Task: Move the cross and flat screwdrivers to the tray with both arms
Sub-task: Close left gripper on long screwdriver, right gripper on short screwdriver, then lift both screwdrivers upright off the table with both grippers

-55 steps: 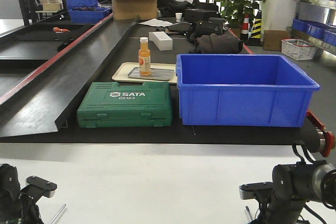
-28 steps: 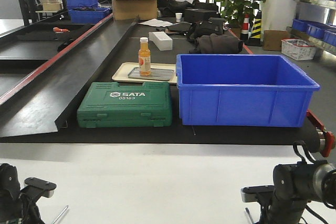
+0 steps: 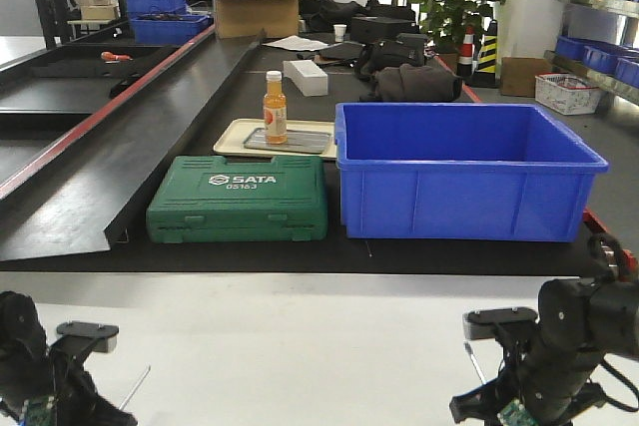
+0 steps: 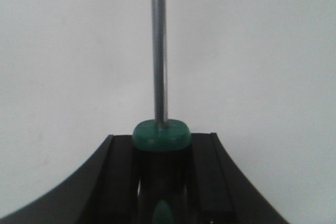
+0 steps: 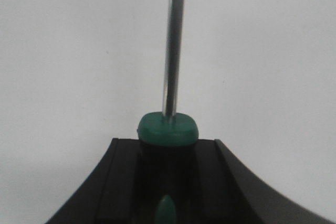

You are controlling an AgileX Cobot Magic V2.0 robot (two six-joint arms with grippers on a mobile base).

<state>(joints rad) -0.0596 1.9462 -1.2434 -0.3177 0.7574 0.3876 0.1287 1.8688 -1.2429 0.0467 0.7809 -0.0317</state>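
Note:
My left gripper (image 4: 161,148) is shut on a screwdriver (image 4: 160,132) with a green-and-black handle. Its steel shaft points straight away over the white table. My right gripper (image 5: 167,149) is shut on a similar screwdriver (image 5: 168,128) in the same way. The tips are out of view, so I cannot tell cross from flat. In the front view the left gripper (image 3: 70,386) is at the bottom left with its shaft (image 3: 135,386) showing. The right gripper (image 3: 509,391) is at the bottom right with its shaft (image 3: 472,360). The beige tray (image 3: 232,131) lies far back.
A green SATA tool case (image 3: 240,210) and a big blue bin (image 3: 464,182) stand on the black belt between my arms and the tray. An orange bottle (image 3: 275,107) and a grey plate (image 3: 295,142) are on the tray. The white table (image 3: 300,346) lies in front.
Both arms have risen a little and shifted right. The left shaft now shows higher and farther right; the right arm's bracket sits higher. Both grippers have closed.

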